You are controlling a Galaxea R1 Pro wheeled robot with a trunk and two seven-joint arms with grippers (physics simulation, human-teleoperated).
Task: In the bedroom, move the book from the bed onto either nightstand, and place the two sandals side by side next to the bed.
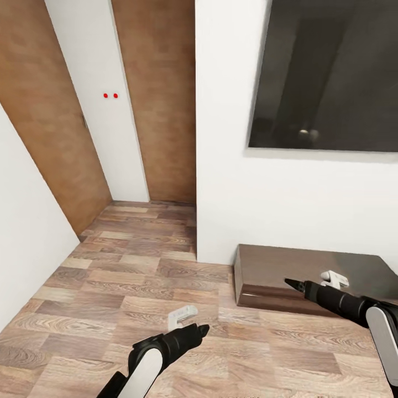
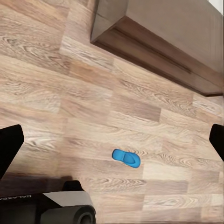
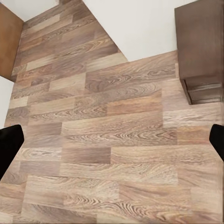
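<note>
Faced a white wall above the bench (image 1: 309,271). One blue sandal (image 2: 126,158) lay on the floor (image 2: 70,93), well off the bench's long edge. Left gripper (image 2: 112,144) and right gripper (image 3: 112,142) jaws spread, empty. Best approached slowly, sandal kept centred.

A long, low dark brown bench (image 1: 309,276) stands on the right against a white wall (image 1: 232,193), beneath a big dark panel (image 1: 326,72). Far left, brown wooden doors (image 1: 160,99).

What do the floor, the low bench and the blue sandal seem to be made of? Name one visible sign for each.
Floor: matte wood planks or laminate, by its grain and seams.
Low bench: dark glossy wood, showing faint grain and sheen.
Blue sandal: probably smooth plastic or rubber, uniform colour.
</note>
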